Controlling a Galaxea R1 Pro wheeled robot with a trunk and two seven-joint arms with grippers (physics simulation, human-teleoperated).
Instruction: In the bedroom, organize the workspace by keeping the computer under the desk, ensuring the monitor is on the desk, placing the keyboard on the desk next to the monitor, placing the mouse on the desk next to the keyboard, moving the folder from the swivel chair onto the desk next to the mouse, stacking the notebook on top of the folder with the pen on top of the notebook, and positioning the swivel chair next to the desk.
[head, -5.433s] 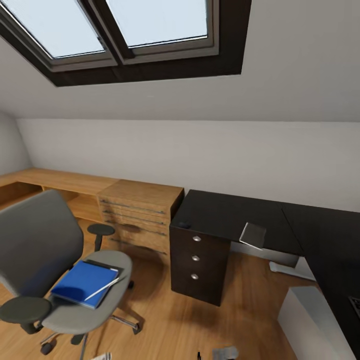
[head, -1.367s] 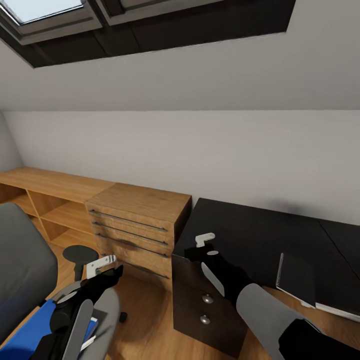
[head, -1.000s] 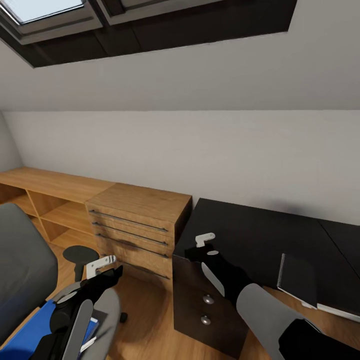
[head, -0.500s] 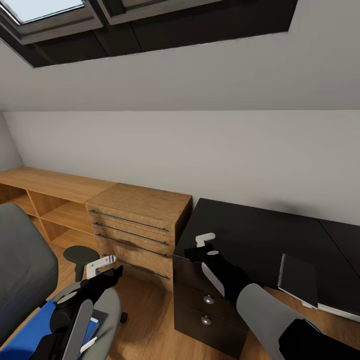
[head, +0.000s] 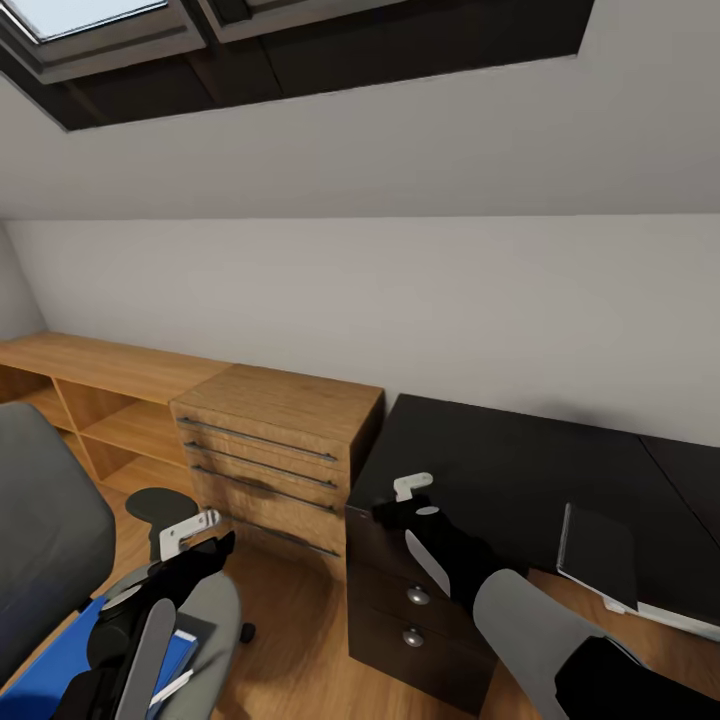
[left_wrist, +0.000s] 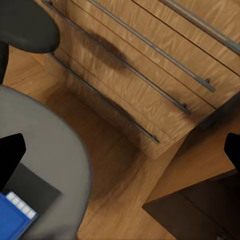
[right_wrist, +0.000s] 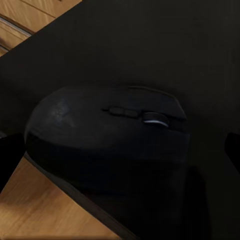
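The black mouse (right_wrist: 107, 130) lies at the left front corner of the black desk (head: 500, 470). My right gripper (head: 412, 487) hovers just over it, open, one finger on each side of the mouse (right_wrist: 120, 150). The grey swivel chair (head: 45, 530) stands at the lower left with the blue folder (head: 50, 670) and a white pen (head: 175, 686) on its seat. My left gripper (head: 188, 530) hangs open above the seat's edge, holding nothing; its wrist view (left_wrist: 120, 150) looks down on the floor and the folder's corner (left_wrist: 12, 220). A flat grey notebook (head: 595, 550) lies at the desk's front edge.
A wooden chest of drawers (head: 270, 450) and low wooden shelving (head: 90, 390) line the wall left of the desk. The desk has dark drawers (head: 410, 610) below its left end. A white flat item (head: 655, 618) lies on the floor beneath the desk. A sloped ceiling with a skylight is overhead.
Since 5.4 s ago the view has come closer to the desk and both arms have come into it. In the last half second both grippers sank slightly, the left one also drifting left.
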